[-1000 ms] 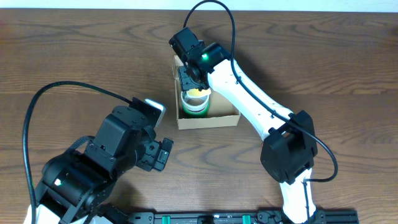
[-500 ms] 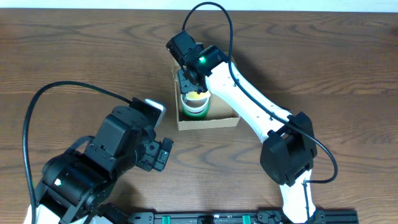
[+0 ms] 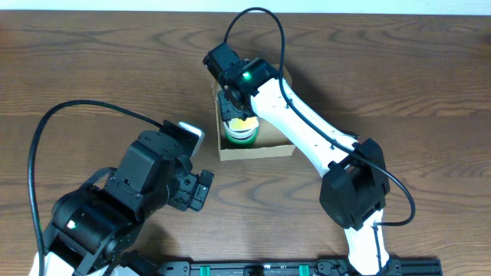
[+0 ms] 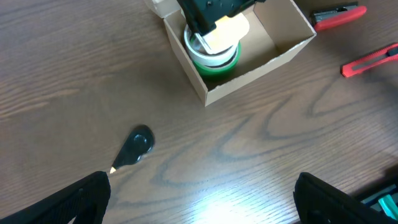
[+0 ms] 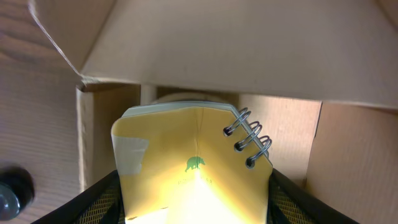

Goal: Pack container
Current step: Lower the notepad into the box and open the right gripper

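The container (image 3: 257, 149), a tan cardboard box, stands open at mid-table, its flap lid (image 5: 249, 43) raised at the back. It also shows in the left wrist view (image 4: 264, 70). A green and white tape roll (image 3: 239, 136) (image 4: 214, 61) lies in its left part. My right gripper (image 3: 234, 103) (image 5: 196, 208) is shut on a yellow spiral notebook (image 5: 186, 155) (image 3: 245, 121) (image 4: 229, 30) with a bear logo, held inside the box just above the roll. My left gripper (image 3: 201, 188) (image 4: 199, 205) is open and empty, high over the table in front of the box.
A small black object (image 4: 138, 144) (image 5: 12, 190) lies on the wood left of the box. Two red-handled tools (image 4: 339, 14) (image 4: 370, 61) lie to the box's right in the left wrist view. The right arm (image 3: 307, 130) spans the box's right side.
My right gripper has shifted slightly toward me with the notebook, which now sits a little lower over the tape roll. The left arm has not moved.
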Action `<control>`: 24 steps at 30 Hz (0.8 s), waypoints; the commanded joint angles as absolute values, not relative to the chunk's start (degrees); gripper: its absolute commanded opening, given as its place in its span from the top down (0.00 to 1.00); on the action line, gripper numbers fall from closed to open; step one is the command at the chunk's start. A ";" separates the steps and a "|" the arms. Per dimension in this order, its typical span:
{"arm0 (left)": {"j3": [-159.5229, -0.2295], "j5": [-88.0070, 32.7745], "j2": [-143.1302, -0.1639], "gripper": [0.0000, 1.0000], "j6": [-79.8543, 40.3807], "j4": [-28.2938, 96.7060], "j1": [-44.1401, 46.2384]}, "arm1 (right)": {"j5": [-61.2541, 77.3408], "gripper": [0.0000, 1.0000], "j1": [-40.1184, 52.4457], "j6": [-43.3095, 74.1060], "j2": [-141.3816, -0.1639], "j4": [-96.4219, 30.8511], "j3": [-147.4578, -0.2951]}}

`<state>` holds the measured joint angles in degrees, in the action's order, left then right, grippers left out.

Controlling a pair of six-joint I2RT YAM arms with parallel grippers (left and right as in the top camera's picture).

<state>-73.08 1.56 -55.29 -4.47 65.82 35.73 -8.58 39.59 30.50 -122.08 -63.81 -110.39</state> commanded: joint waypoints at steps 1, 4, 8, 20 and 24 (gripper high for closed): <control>-72.84 2.04 -55.00 0.05 -4.27 66.04 35.55 | -8.08 0.37 40.84 31.97 -121.36 -64.18 -109.80; -72.84 2.04 -55.00 0.04 -4.27 66.04 35.55 | -8.21 0.37 40.95 32.16 -121.36 -64.47 -109.80; -72.84 2.04 -55.00 0.05 -4.27 66.04 35.55 | -8.62 0.35 40.97 32.16 -121.38 -63.81 -109.80; -72.84 2.04 -55.00 0.05 -4.27 66.04 35.55 | -9.65 0.19 41.01 32.14 -121.40 -62.35 -109.80; -72.84 2.07 -55.00 0.05 -4.27 66.04 35.55 | -9.63 0.17 41.01 32.14 -121.40 -62.59 -109.80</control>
